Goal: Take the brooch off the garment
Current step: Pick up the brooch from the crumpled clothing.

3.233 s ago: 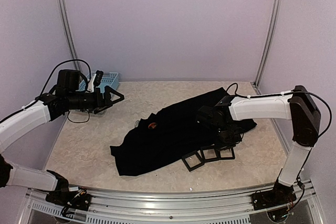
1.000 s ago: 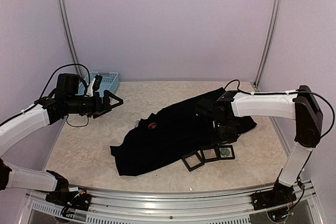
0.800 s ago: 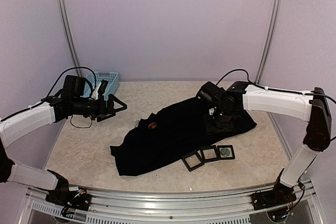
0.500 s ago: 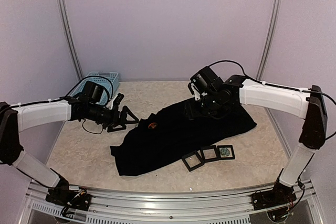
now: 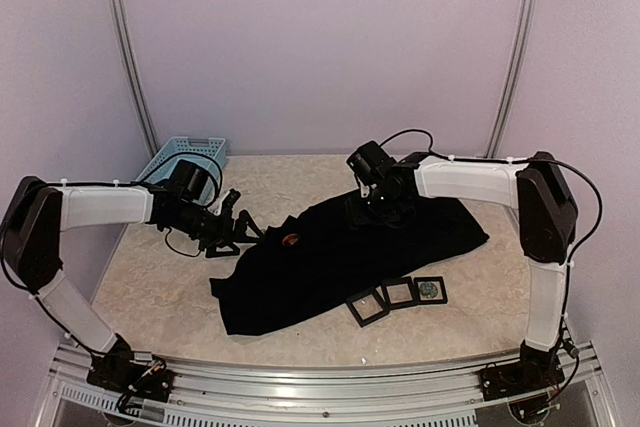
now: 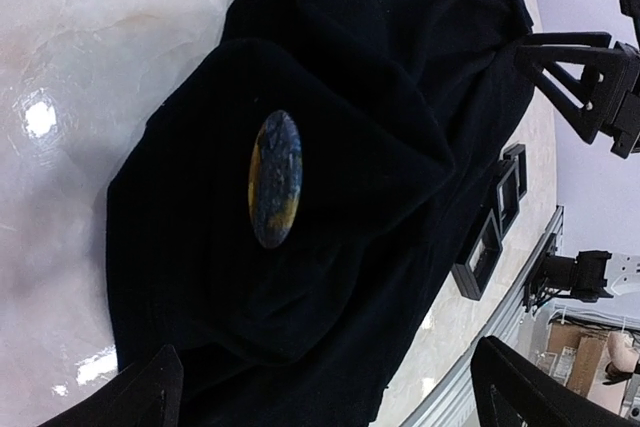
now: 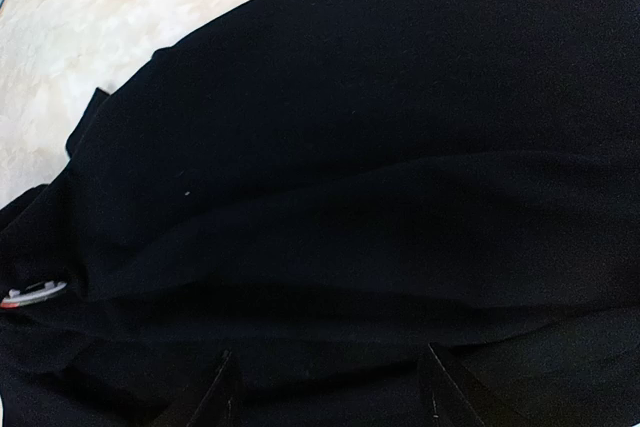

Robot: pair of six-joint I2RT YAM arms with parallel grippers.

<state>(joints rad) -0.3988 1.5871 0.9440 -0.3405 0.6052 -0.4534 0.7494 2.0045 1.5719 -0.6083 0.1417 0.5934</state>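
Two-arm brooch removal, approach stage. Since a few seconds ago both arms have swung inward. The left end effector (image 5: 243,232) has left the light-blue basket (image 5: 190,155) and now sits low at the left edge of the garment (image 5: 330,257), its fingers spread wide and empty. The right end effector (image 5: 372,215) has drawn away from the three black frames (image 5: 398,295) and hangs over the garment's far edge. Its fingers are parted, and nothing shows pinched between them.

The brooch (image 6: 274,179) remains pinned on the left part of the garment, which lies crumpled on the worktop (image 5: 170,287). It lies face up just ahead of the left end effector, so the task appears not yet started, with the left arm lined up to take it.

The brooch is a flat oval, blue-grey and yellow. In the left wrist view its long axis runs up and down the picture, crosswise to the line between the two fingertips. Closing would therefore likely take it across its narrow width. From above it is too small to read its axis.
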